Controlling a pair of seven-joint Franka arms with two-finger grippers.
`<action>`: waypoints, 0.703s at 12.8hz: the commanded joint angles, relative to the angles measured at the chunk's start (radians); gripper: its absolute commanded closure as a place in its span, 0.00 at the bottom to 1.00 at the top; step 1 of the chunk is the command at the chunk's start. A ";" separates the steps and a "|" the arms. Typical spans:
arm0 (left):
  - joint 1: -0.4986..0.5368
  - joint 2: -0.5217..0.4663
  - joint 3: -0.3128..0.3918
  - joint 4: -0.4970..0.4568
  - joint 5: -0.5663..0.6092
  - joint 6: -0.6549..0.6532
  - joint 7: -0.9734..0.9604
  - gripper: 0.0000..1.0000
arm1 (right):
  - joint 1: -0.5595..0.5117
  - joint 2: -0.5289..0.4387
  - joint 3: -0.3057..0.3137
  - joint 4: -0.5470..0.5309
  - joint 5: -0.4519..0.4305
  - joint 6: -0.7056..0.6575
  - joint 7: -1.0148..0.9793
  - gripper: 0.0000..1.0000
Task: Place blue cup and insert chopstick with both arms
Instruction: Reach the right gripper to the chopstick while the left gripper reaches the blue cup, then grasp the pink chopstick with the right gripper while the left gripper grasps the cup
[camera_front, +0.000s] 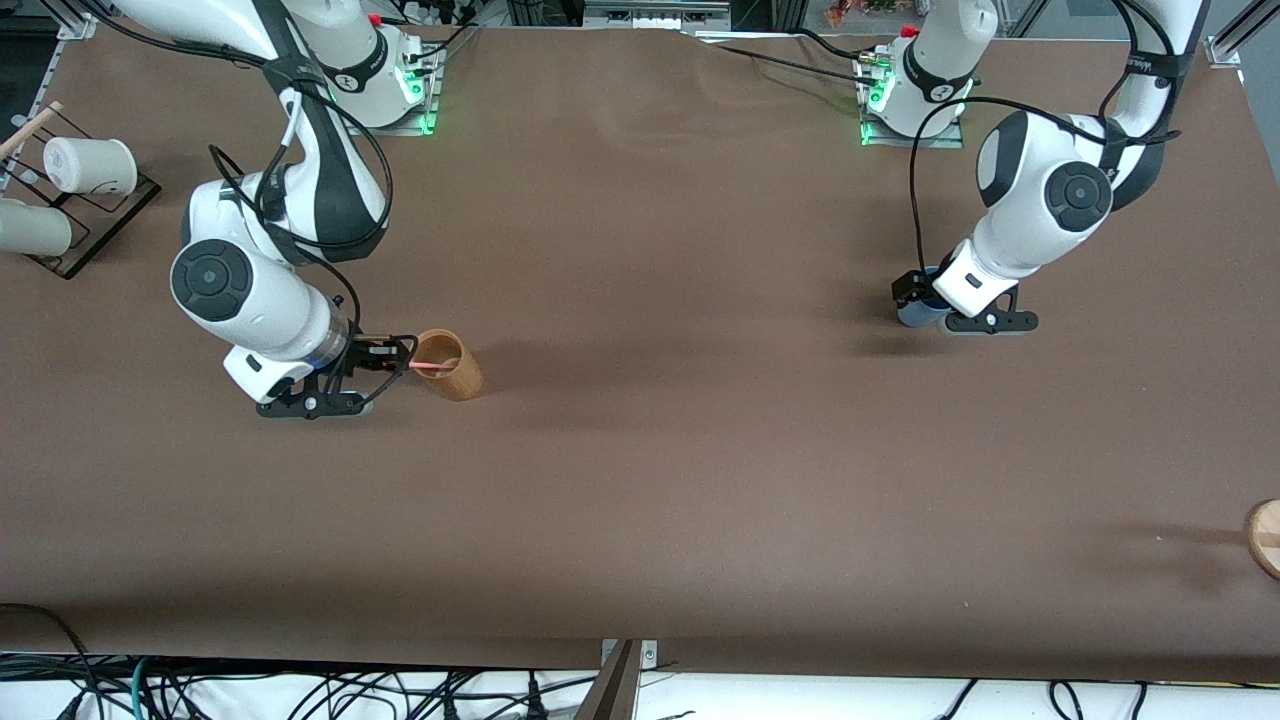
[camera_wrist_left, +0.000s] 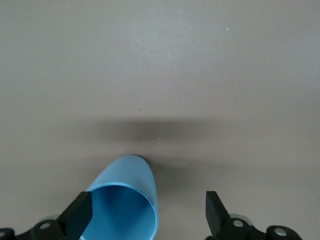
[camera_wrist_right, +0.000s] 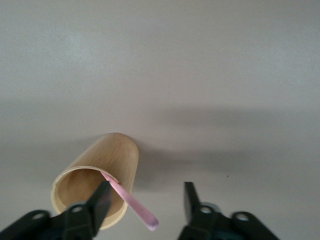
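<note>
The blue cup (camera_front: 912, 316) stands on the brown table toward the left arm's end. My left gripper (camera_front: 918, 298) is low over it and open. In the left wrist view the blue cup (camera_wrist_left: 125, 200) sits against one finger (camera_wrist_left: 79, 216), with the gripper (camera_wrist_left: 147, 215) open around its rim. The pale pink chopstick (camera_front: 432, 368) leans out of the tan-brown cup (camera_front: 455, 372) toward the right arm's end. My right gripper (camera_front: 392, 357) is open beside that cup. In the right wrist view the chopstick (camera_wrist_right: 132, 205) ends between the open fingers of the gripper (camera_wrist_right: 145, 202), untouched, and the brown cup (camera_wrist_right: 100, 170) is beside one finger.
A rack with white cups (camera_front: 90, 165) stands at the right arm's end of the table. A round wooden object (camera_front: 1265, 538) shows at the table edge toward the left arm's end, nearer the front camera. The brown tabletop (camera_front: 680, 420) lies between the arms.
</note>
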 joint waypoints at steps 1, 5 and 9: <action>0.001 -0.068 -0.011 -0.071 0.020 0.033 0.004 0.00 | 0.004 -0.015 0.002 -0.024 0.013 0.015 0.015 0.46; -0.005 -0.066 -0.011 -0.169 0.020 0.179 0.004 0.00 | 0.011 -0.017 0.008 -0.033 0.013 0.016 0.050 0.65; -0.007 -0.042 -0.014 -0.220 0.020 0.277 -0.005 0.01 | 0.017 -0.009 0.008 -0.027 0.014 0.022 0.050 0.85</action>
